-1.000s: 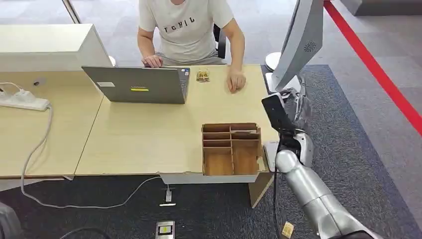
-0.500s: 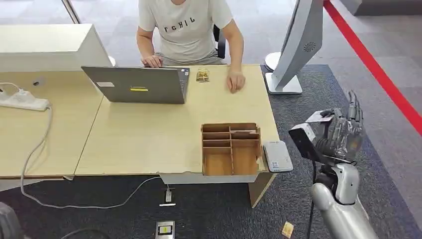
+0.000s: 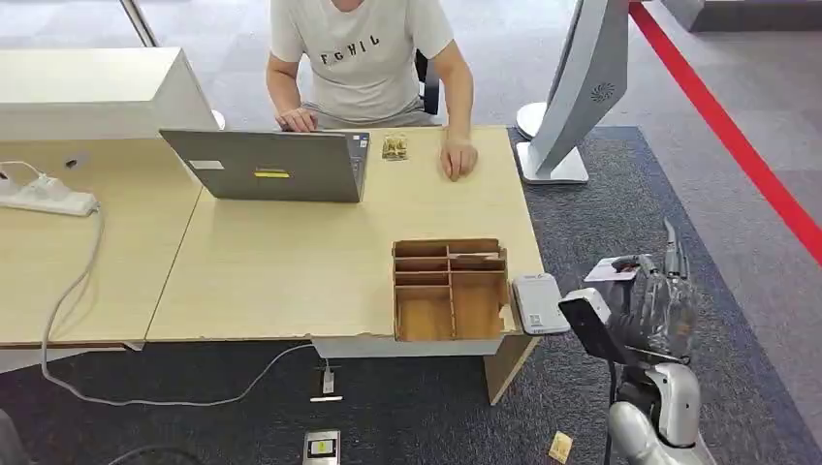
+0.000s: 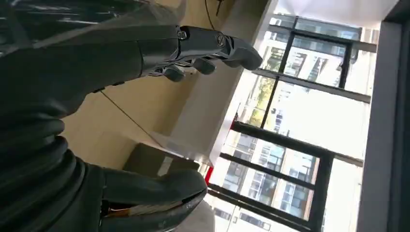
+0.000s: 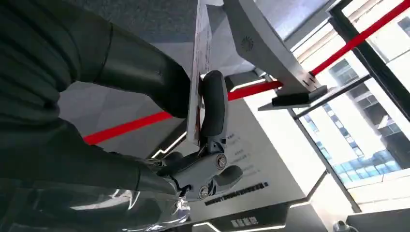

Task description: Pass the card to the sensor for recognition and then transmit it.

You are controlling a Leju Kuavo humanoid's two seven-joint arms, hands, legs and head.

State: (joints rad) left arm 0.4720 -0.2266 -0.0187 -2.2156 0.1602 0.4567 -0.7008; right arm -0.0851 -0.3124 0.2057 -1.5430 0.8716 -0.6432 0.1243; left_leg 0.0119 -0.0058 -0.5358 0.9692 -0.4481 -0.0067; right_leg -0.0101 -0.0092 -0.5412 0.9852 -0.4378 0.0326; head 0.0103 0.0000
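My right hand (image 3: 660, 312) hangs off the table's right side, over the dark carpet, pinching a white card (image 3: 611, 271) between thumb and a finger. The right wrist view shows the same card (image 5: 201, 53) edge-on, clamped by the thumb and a dark finger (image 5: 213, 104). A flat white card reader (image 3: 538, 302) lies on the table's right front corner, just left of the hand and apart from it. In the left wrist view my left hand (image 4: 77, 82) has its fingers spread and holds nothing.
A wooden compartment box (image 3: 451, 289) stands beside the reader. A person sits at the far side of the table (image 3: 291, 262) behind a grey laptop (image 3: 267, 165). A tall white kiosk (image 3: 582, 87) stands at the back right. A power strip (image 3: 44, 194) lies far left.
My right hand has moved with the card from above the table's right edge, out to the right and back toward my body. The reader is now uncovered.
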